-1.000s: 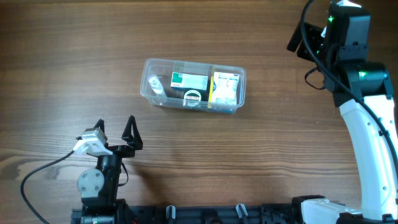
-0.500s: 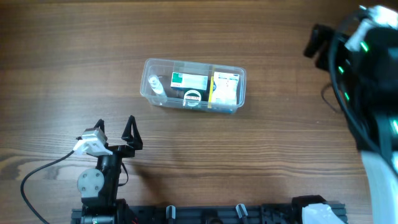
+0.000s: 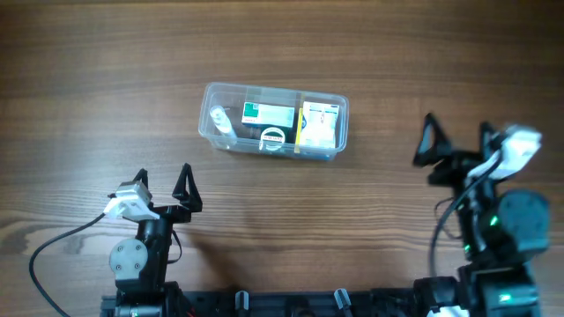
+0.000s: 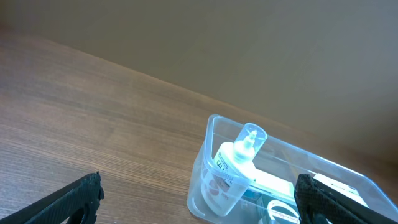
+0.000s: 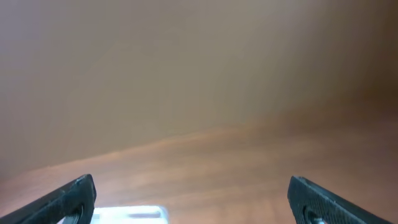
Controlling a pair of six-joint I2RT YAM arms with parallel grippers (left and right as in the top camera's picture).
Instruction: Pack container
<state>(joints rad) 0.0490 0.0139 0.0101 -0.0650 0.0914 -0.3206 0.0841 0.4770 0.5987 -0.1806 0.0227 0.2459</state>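
Container (image 3: 205, 114), a clear tub, sits on the bench (image 3: 88, 70) a little toward 12 o'clock from centre; inside are a small bottle (image 3: 220, 121) at its 9 o'clock end, a green-and-white box (image 3: 269, 113) in the middle and a yellow-edged box (image 3: 319, 125) at 3 o'clock (a white ring (image 3: 273, 137) lies beside them); the left hand (image 3: 163, 173) stands at its 7 o'clock, fingers spread, empty; the right hand (image 3: 456, 125), at 4 o'clock, is likewise released.
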